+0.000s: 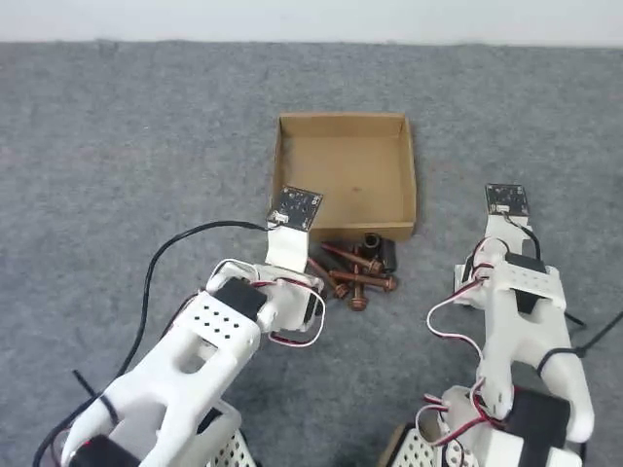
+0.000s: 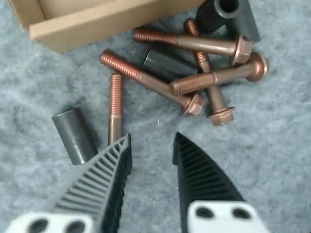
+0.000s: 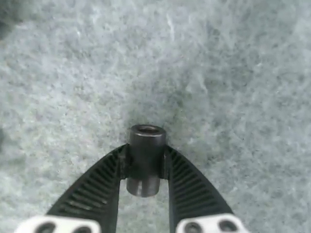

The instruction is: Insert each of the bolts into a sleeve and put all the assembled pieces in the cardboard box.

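1. Right gripper (image 3: pixel 146 153) first: we see its two ribbed fingers closed onto a dark sleeve (image 3: pixel 146 143), pinching it by the sides with the open bore facing the camera, over grey carpet (image 3: pixel 218 73).
2. Up in the high view we get none of that grip. The right arm (image 1: pixel 521 302) and its wrist board cover it, and the arm sits well apart from the pile, off to the box's side.
3. Over to the left gripper (image 2: pixel 152 138): its fingers are parted with nothing between them, hovering near the pile.
4. Its wrist view gives us five copper bolts (image 2: pixel 214 76). Four are crossed over one another, with a second sleeve (image 2: pixel 165 64) lying under them and more dark sleeves at the far end.
5. We spot the fifth bolt (image 2: pixel 115 107) lying by itself, its end tucked beside one fingertip.
6. A lone sleeve (image 2: pixel 74 133) lies just beside that same finger. In the high view the left arm (image 1: pixel 224 321) covers that spot.
7. The cardboard box (image 1: pixel 343 122) sits open-topped beyond the pile, and the high view puts the bolts just beside its near wall.
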### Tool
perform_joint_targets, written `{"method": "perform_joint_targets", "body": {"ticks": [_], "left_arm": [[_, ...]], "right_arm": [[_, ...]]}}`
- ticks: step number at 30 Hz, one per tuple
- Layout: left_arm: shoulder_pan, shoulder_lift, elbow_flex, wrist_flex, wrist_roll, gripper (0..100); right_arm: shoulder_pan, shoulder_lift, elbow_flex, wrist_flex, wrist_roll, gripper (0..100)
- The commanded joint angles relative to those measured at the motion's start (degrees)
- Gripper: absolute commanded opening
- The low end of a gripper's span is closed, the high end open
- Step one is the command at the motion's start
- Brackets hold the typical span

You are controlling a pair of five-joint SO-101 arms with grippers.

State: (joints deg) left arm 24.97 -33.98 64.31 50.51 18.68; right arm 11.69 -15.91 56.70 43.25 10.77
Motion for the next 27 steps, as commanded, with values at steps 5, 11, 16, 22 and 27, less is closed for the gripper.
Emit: {"method": "perform_joint_targets", "body": {"ticks": [5, 11, 16, 22, 27], "left_arm": [[-8.0, 8.26, -3.47, -1.41, 0.79, 15], [-6.15, 18.29, -9.71, 1.93, 0.44, 15], [-4.57, 19.43, -10.15, 2.99, -5.89, 15], [-4.48, 19.69, -10.15, 4.31, -6.24, 11], [-4.4, 19.69, -10.15, 4.13, -10.29, 1]], "right_arm": [[0.57, -0.04, -3.43, -0.22, 0.7, 0.6], [0.57, -0.04, -3.43, -0.13, 0.7, 0.6], [0.57, -0.04, -3.43, 0.22, 0.7, 0.6], [0.57, -0.04, -3.43, 0.13, 0.7, 0.6], [0.57, -0.04, -3.43, 0.04, 0.7, 0.6]]}}
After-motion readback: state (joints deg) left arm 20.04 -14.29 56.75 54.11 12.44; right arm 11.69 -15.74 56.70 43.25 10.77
